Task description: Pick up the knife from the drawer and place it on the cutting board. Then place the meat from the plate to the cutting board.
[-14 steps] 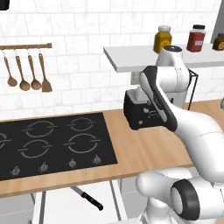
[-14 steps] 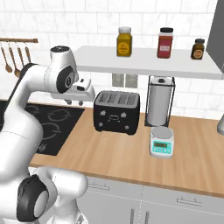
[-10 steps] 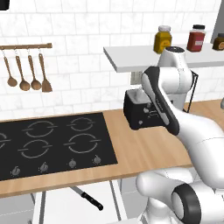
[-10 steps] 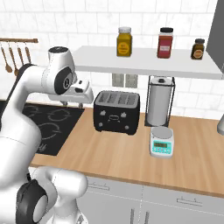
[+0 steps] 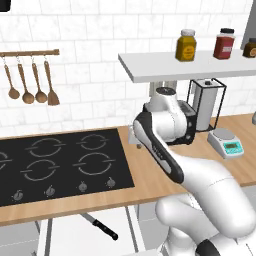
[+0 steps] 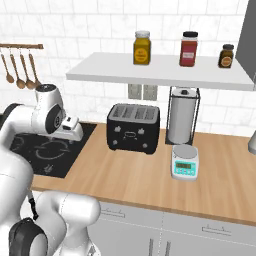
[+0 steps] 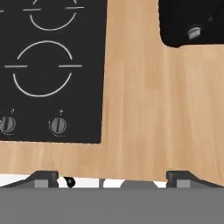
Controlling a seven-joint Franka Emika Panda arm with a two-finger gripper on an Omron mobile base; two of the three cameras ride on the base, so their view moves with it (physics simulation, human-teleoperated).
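The arm folds over the wooden counter (image 6: 135,175), its gripper (image 7: 111,177) pointing straight down beside the black cooktop (image 5: 60,165) (jaws spread wide, holding nothing). The knife (image 5: 100,226) lies in the open drawer (image 5: 65,235) below.

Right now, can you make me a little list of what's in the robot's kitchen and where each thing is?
knife: lying in the open drawer, black handle toward the robot
drawer: pulled out below the counter edge, white inside
gripper: open and empty, above the counter beside the stove
stove: black cooktop set in the wooden counter, left side
toaster: black, on the counter under the shelf
kitchen scale: on the counter, right of the toaster
jars: three on the white shelf
wooden spoons: hanging on the wall rail
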